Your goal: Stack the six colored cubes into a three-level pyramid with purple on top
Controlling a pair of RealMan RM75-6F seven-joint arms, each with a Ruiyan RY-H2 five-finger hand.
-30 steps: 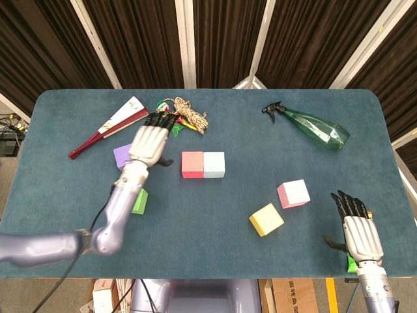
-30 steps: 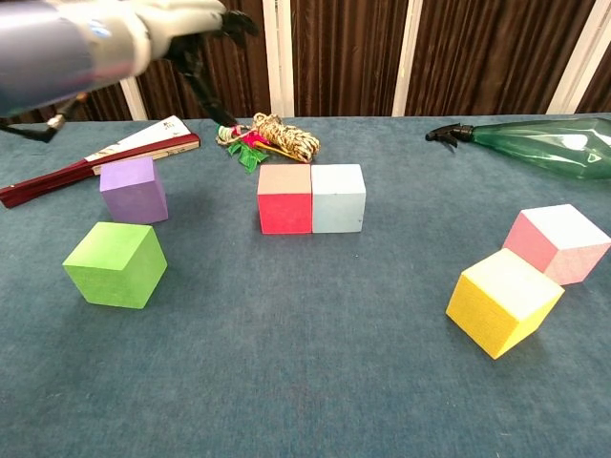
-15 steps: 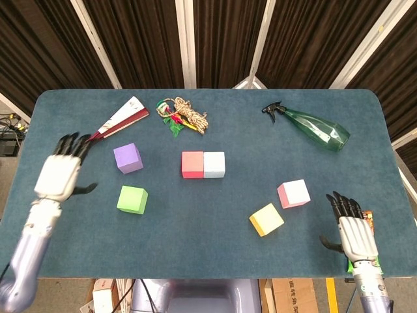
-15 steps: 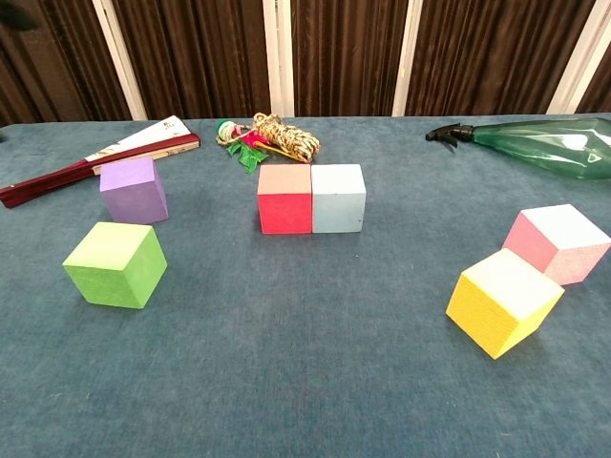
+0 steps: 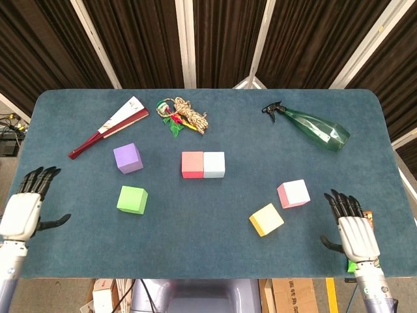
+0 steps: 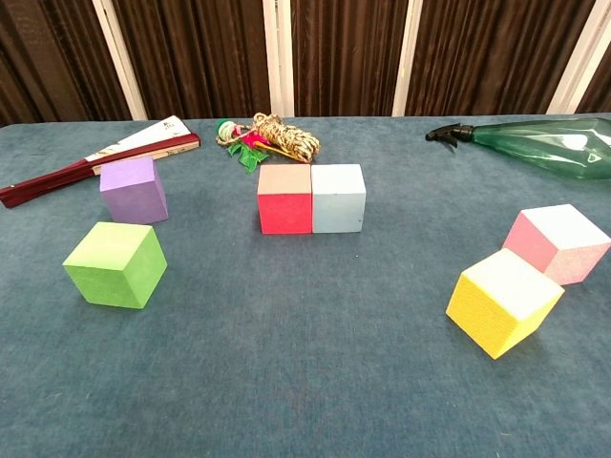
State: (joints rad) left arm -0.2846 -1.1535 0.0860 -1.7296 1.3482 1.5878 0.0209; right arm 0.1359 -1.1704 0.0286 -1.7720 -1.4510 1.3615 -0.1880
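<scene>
A red cube (image 5: 192, 164) (image 6: 284, 199) and a light blue cube (image 5: 214, 164) (image 6: 339, 197) sit side by side, touching, mid-table. The purple cube (image 5: 128, 158) (image 6: 134, 189) lies to their left, with the green cube (image 5: 132, 199) (image 6: 115, 264) nearer the front. On the right are a pink cube (image 5: 294, 193) (image 6: 558, 242) and a yellow cube (image 5: 266, 219) (image 6: 503, 300). My left hand (image 5: 24, 210) hovers at the front left table edge, fingers spread, empty. At the front right edge my right hand (image 5: 355, 230) is open too, holding nothing. Neither hand shows in the chest view.
A folded fan (image 5: 109, 126) (image 6: 98, 156) lies at the back left. A rope bundle with red and green bits (image 5: 184, 115) (image 6: 271, 137) sits behind the red cube. A green spray bottle (image 5: 309, 126) (image 6: 539, 145) lies at the back right.
My left arm has swung from over the purple cube back to the front left table edge. The right hand has barely shifted. No cube has moved.
</scene>
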